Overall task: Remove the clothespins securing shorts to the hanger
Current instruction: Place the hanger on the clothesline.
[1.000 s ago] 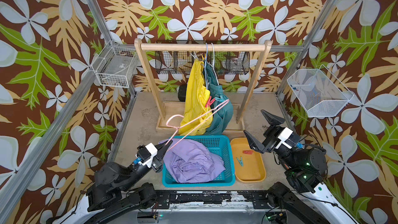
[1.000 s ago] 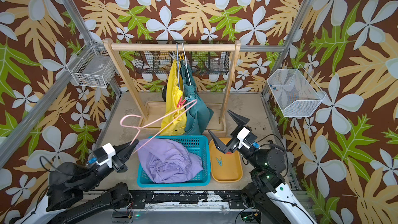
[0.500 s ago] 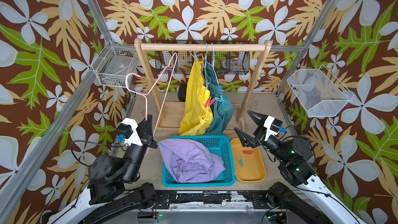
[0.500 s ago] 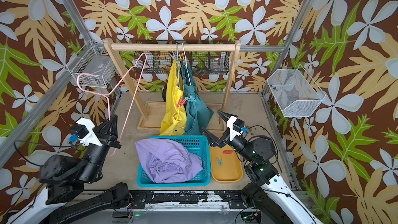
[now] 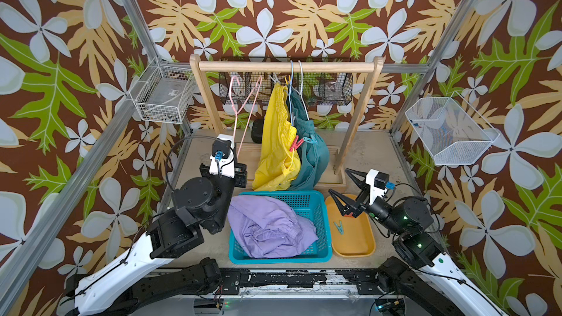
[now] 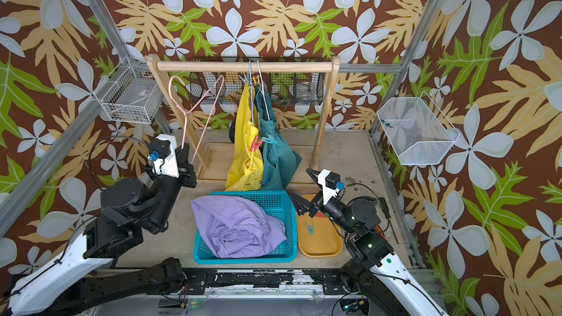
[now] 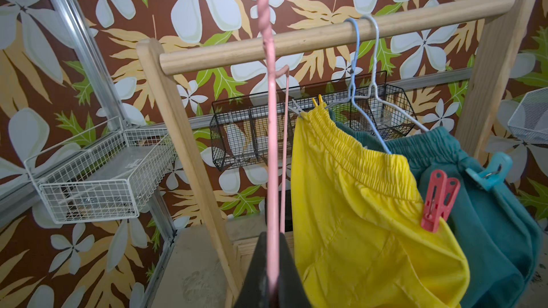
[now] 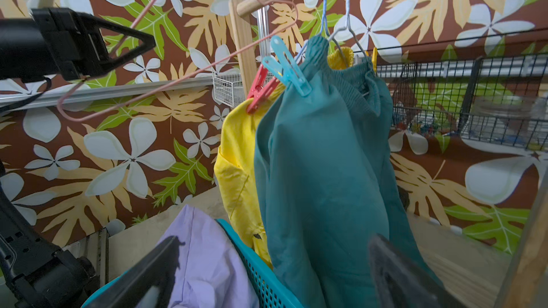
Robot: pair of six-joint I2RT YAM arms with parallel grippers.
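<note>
The left gripper [image 7: 272, 242], its tips hiding behind its wrist in the top left view, is pinching the thin pink wire hanger [image 7: 271, 143], the red-pink plastic clothespin [image 5: 294, 145] and the light blue plastic clothespin [image 5: 310, 140] are gripping the hanging yellow fabric shorts [image 5: 278, 147] and teal fabric shorts [image 5: 314, 153], and the right gripper [image 5: 338, 180] is hovering spread wide, half-covering something red in the yellow oval tray [image 5: 355, 238].

bright even light; wrist views edge-warped
</note>
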